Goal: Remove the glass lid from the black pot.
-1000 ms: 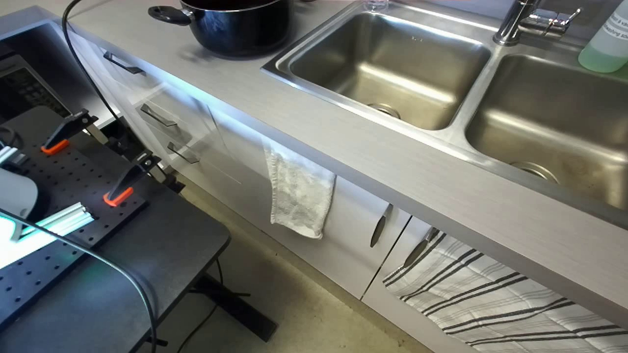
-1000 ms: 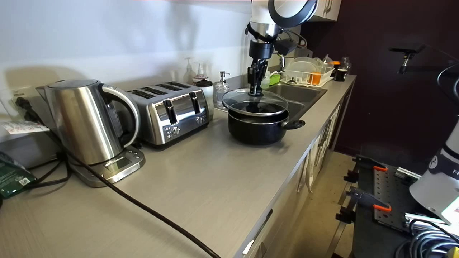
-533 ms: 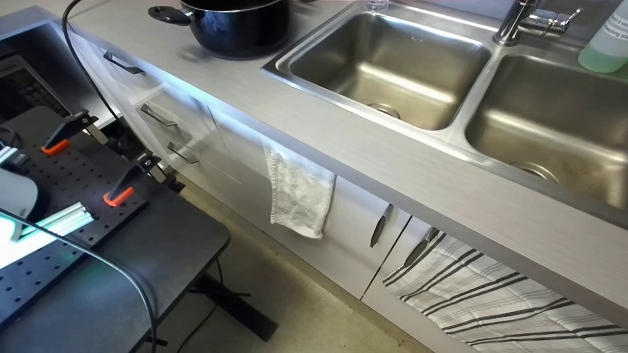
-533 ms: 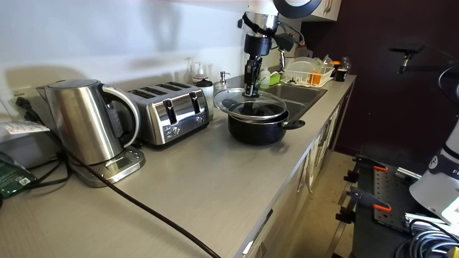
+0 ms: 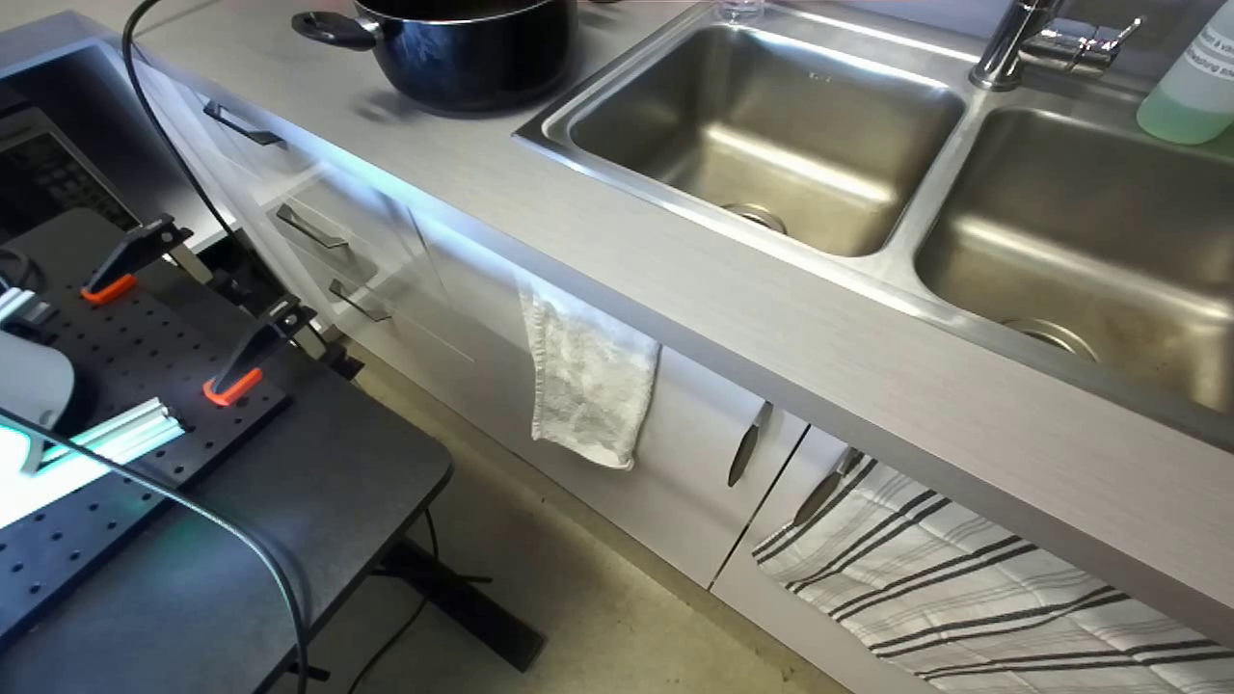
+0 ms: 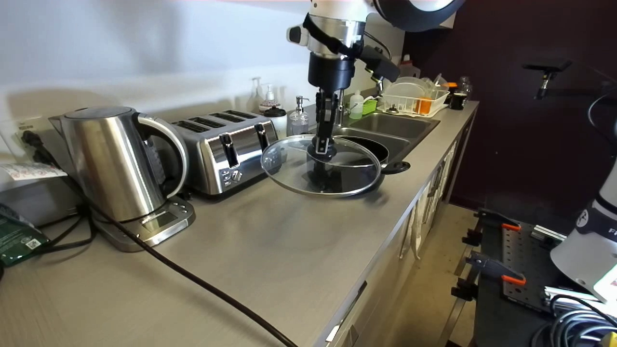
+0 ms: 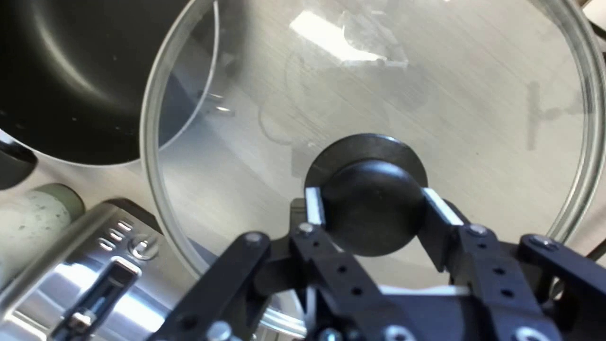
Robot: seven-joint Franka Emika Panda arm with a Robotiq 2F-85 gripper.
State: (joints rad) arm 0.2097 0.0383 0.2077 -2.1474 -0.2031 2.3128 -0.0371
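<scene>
- Glass lid (image 7: pixel 374 109), one: round, see-through, edged in thin silvery metal; directly beneath my tool (image 7: pixel 376 208), held aloft above the counter (image 6: pixel 289 241).
- Tool, one: black, clenched on the lid's dark knob (image 7: pixel 373 220), a pad against either side.
- Change since half a second ago: in an exterior view the lid, then largely over the mouth of the black pot (image 6: pixel 378 151), has come toward the camera with my tool and now shows in front of the pot; the pot keeps its place.
- Pot, one: glossy, round, with a short dark handle; upright on the greyish counter. From the wrist view I see the lid's rim cross part of its opening.
- Toaster (image 6: pixel 248 152), one: shiny metal, boxy, slotted on top.
- Kettle (image 6: pixel 108 166), one: brushed steel, tapering, curved handle.
- Sink (image 5: pixel 940 188), double: steel basins, rounded corners.
- Cloth (image 5: pixel 588 386), white: rough-textured, hanging below the counter's edge.
</scene>
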